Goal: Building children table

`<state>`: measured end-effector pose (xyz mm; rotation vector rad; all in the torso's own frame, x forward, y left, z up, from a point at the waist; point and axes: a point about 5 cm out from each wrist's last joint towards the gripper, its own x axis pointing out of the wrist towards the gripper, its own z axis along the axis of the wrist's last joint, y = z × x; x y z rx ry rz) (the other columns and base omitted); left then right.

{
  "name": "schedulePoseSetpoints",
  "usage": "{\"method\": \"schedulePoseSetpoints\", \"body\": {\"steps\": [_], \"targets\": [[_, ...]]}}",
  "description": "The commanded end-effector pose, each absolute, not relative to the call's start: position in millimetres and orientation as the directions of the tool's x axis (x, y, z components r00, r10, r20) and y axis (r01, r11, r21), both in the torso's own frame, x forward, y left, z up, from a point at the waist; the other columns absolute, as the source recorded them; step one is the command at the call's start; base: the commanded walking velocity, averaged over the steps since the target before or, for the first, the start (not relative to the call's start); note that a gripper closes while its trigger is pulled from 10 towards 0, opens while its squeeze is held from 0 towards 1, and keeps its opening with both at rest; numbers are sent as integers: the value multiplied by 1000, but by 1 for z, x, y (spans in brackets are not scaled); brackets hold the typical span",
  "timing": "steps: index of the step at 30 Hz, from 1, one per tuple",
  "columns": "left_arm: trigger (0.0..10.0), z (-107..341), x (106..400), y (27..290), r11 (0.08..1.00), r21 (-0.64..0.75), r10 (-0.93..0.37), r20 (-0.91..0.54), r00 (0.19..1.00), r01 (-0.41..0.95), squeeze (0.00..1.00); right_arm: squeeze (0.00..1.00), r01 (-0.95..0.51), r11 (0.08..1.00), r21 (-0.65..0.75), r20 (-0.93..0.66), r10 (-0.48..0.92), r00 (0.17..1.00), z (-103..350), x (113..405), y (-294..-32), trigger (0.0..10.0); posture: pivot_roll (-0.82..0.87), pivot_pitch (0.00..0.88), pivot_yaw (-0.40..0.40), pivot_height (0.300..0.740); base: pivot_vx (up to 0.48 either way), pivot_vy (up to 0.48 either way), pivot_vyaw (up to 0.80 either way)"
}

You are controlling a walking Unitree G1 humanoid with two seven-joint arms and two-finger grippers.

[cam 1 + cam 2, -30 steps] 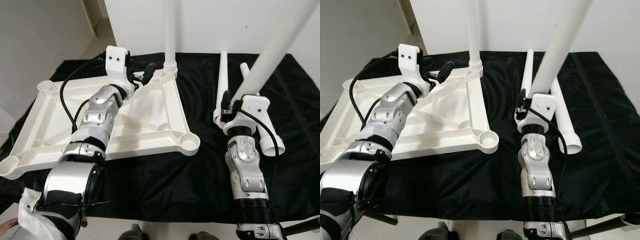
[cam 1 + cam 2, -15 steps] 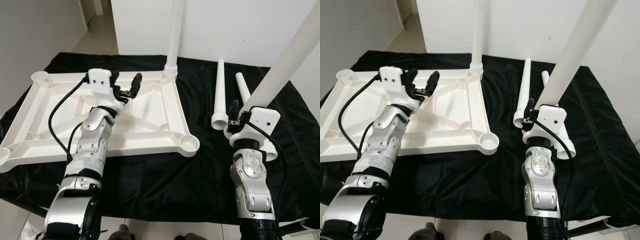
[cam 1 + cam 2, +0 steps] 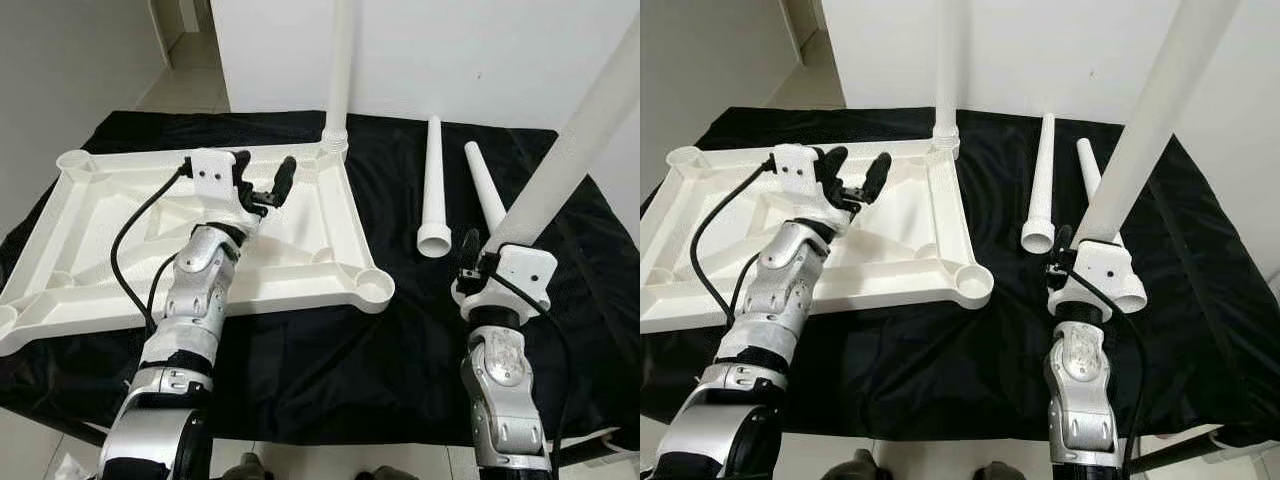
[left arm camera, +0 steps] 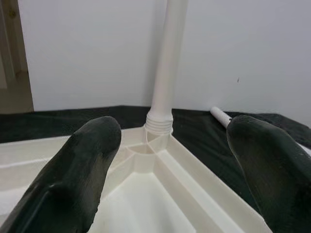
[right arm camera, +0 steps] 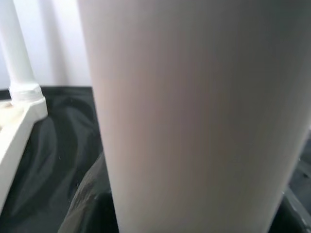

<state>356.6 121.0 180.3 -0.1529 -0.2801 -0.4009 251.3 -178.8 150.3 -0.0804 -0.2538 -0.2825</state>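
The white table top (image 3: 120, 250) lies upside down on a black cloth. One white leg (image 3: 340, 70) stands upright in its far right corner socket. My left gripper (image 3: 264, 172) hovers open over the underside, a short way from that leg, with nothing between its fingers; the left wrist view looks past the fingers (image 4: 82, 160) at the leg's base (image 4: 159, 121). My right gripper (image 3: 482, 248) is shut on a second white leg (image 3: 575, 140), which slants up and to the right above the cloth. Two more legs (image 3: 432, 190) (image 3: 484, 190) lie on the cloth between the arms.
The near right corner socket (image 3: 372, 285) and the far left socket (image 3: 75, 160) stand open. The black cloth (image 3: 330, 360) covers the surface to its front edge. A white wall (image 3: 480, 50) rises behind, and tiled floor (image 3: 190, 70) shows at the far left.
The camera view has shifted. My left gripper has drawn back a little from the upright leg's corner and stays open. The right gripper keeps its hold on the slanted leg.
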Motion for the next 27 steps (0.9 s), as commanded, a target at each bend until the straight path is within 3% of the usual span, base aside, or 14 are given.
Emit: {"method": "schedulePoseSetpoints", "body": {"steps": [1, 7, 16, 22, 27], "targets": [[10000, 164, 355, 122, 921, -97, -347, 241, 906, 378, 0, 0, 286, 956, -68, 264, -259, 929, 148, 252, -178, 10000, 9, 0, 50, 740, 0, 0, 0], [10000, 144, 349, 121, 912, -66, -391, 164, 906, 406, 0, 0, 263, 961, -91, 284, -228, 931, 154, 259, -178, 10000, 4, 0, 58, 740, 0, 0, 0], [10000, 157, 345, 128, 935, -22, -340, 228, 912, 354, 0, 0, 252, 963, -94, 285, -216, 934, 152, 259, -177, 10000, 15, 0, 44, 740, 0, 0, 0], [10000, 151, 343, 135, 971, -32, -227, 176, 958, 236, 0, 0, 247, 965, -93, 283, -212, 936, 150, 258, -174, 10000, 19, 0, 35, 740, 0, 0, 0], [10000, 137, 342, 146, 998, -45, -32, 79, 996, 36, 0, 0, 255, 963, -82, 277, -224, 935, 150, 258, -173, 10000, 18, 0, 28, 740, 0, 0, 0]]}}
